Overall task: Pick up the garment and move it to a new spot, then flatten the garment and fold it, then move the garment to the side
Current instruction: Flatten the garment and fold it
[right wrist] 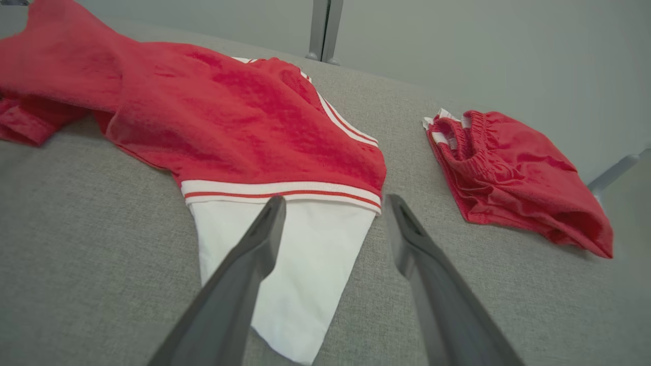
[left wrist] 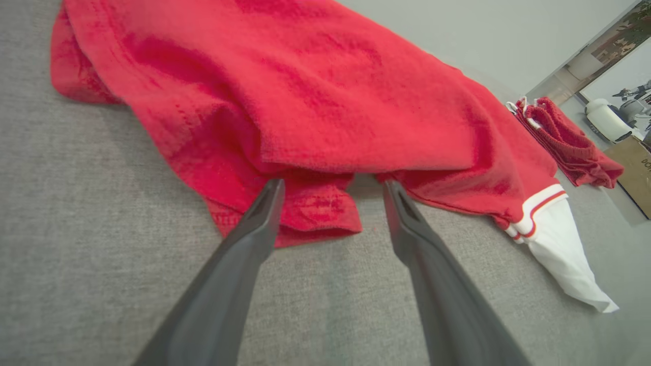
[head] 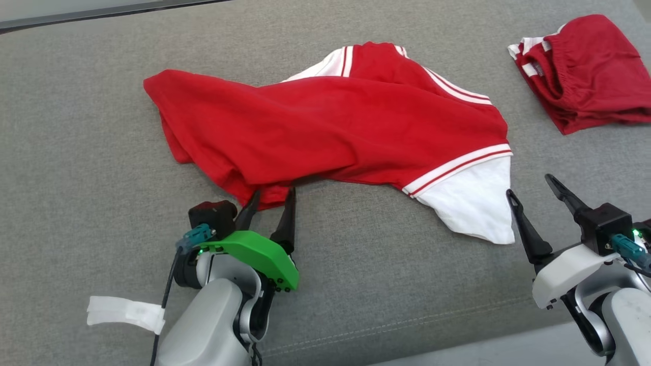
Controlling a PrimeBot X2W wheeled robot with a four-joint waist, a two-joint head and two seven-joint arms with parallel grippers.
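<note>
The red garment (head: 346, 127) lies rumpled and unfolded in the middle of the grey padded surface (head: 76, 152), perhaps a couch. The left gripper (head: 274, 192), spread, is at its near hem; the right gripper (head: 530, 185), also spread, is beside the white sleeve (head: 473, 203). Flattening, folding and setting aside remain.

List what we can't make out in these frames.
- Head view: red shorts cut off by the right edge.
- Head view: red-and-white shirt bunched; its own folds hide the neckline.
- Left wrist view: cardboard box lettering cut off by the edge.
- Left wrist view: left pincer at shirt hem; contact unclear.
</note>
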